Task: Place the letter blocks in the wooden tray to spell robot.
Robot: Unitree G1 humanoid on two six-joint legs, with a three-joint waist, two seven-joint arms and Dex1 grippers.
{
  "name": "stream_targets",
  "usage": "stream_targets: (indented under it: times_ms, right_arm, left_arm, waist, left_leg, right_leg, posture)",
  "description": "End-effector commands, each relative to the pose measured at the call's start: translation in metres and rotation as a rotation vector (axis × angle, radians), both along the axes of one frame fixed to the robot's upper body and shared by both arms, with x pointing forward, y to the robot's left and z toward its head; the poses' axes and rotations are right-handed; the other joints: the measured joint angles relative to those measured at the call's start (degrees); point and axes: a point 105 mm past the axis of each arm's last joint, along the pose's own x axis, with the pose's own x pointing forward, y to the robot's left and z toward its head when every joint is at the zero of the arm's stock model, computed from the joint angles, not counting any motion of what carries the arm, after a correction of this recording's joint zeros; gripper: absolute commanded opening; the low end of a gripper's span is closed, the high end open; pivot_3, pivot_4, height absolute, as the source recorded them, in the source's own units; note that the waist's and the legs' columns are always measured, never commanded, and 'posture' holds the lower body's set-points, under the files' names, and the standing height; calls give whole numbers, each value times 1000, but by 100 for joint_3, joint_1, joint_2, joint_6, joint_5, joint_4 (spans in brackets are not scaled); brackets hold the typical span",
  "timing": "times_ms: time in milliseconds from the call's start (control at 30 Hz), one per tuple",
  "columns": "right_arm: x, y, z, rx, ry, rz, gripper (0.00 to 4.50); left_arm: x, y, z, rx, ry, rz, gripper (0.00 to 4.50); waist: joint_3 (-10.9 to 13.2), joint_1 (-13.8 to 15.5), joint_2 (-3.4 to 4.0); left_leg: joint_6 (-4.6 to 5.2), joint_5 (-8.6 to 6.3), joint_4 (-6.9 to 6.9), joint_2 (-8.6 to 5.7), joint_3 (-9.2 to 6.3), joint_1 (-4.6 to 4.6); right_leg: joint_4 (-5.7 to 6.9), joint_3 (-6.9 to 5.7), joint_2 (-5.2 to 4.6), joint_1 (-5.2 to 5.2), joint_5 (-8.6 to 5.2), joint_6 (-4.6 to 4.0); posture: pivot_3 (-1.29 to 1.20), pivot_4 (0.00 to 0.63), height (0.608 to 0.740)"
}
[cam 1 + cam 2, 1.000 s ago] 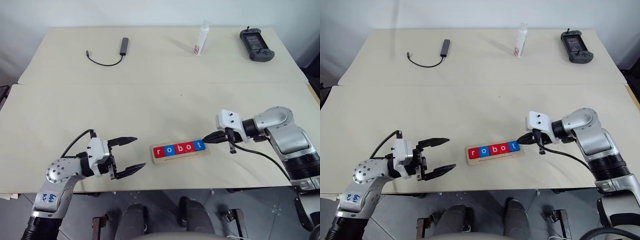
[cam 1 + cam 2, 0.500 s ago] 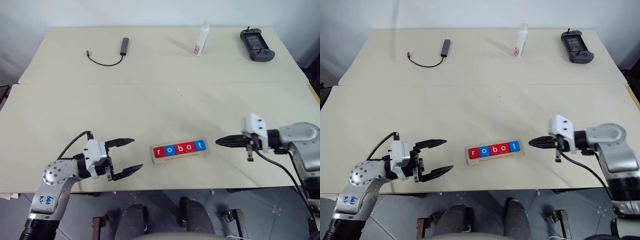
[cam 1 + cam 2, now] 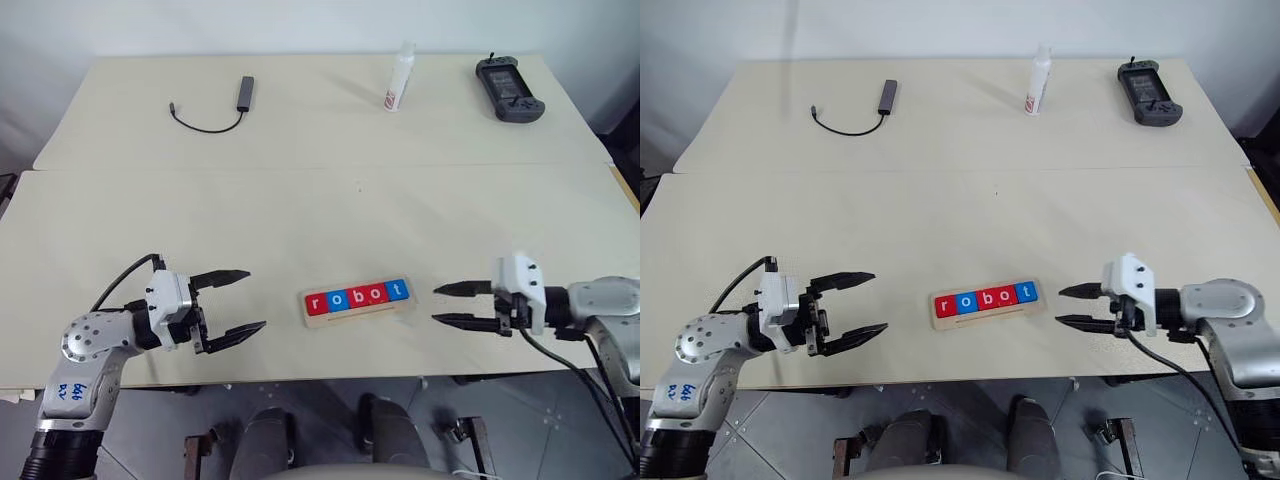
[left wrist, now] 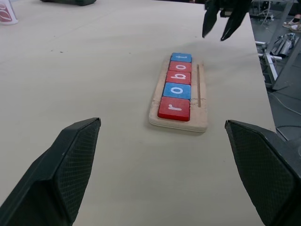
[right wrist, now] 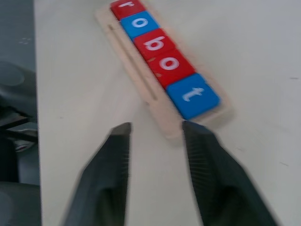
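Letter blocks point(image 3: 358, 296) in wooden tray point(image 3: 360, 312) read "robot".

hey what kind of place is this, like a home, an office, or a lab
Probably a robotics lab or test room: a plain pale table holds a handheld controller, a cable adapter and a small white bottle, plus a wooden tray of letter blocks set out between the grippers.

Letter blocks seated in the wooden tray, spelling "robot".

Five flat square letter blocks point(image 3: 358, 297) are laid face up, edge to edge, in one row along the wooden tray point(image 3: 359, 311): red r, blue o, red b, red o, blue t, each letter white. A narrow groove is seen along the tray's bare strip beside the row.
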Motion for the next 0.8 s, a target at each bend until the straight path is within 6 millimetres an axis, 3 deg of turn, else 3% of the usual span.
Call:
stream_targets:
  times_ms: [33,100,433,800]
  right_arm:
    - [-5,11,3,-38,0,73,426]
    - [-6,17,2,-49,4,108,19]
    - [-16,69,-7,-20,66,209,19]
    - [-4,109,-22,-31,30,155,19]
  left_arm:
    - [-7,-4,0,-12,-4,-17,4500]
    - [-9,-4,0,-15,1,-14,4500]
    - [-20,-10,0,-24,25,-7,4500]
    - [-17,-17,9,-27,10,9,4500]
  waist:
    - [0,-1,0]
    - [0,0,0]
    - [0,8,0]
    - [-1,-3,-2]
  left_leg:
    - [0,0,0,0,-1,0]
    - [0,0,0,0,-1,0]
    - [0,-1,0,0,-7,-3]
    - [-1,-1,0,0,-8,-3]
  right_leg:
    - [0,0,0,0,0,0]
    - [0,0,0,0,0,0]
    - [0,-2,-1,0,0,-1]
    - [2,-4,0,-2,-1,-1]
  posture:
    - [0,150,740]
    - [0,150,740]
    - [0,150,740]
    - [0,150,740]
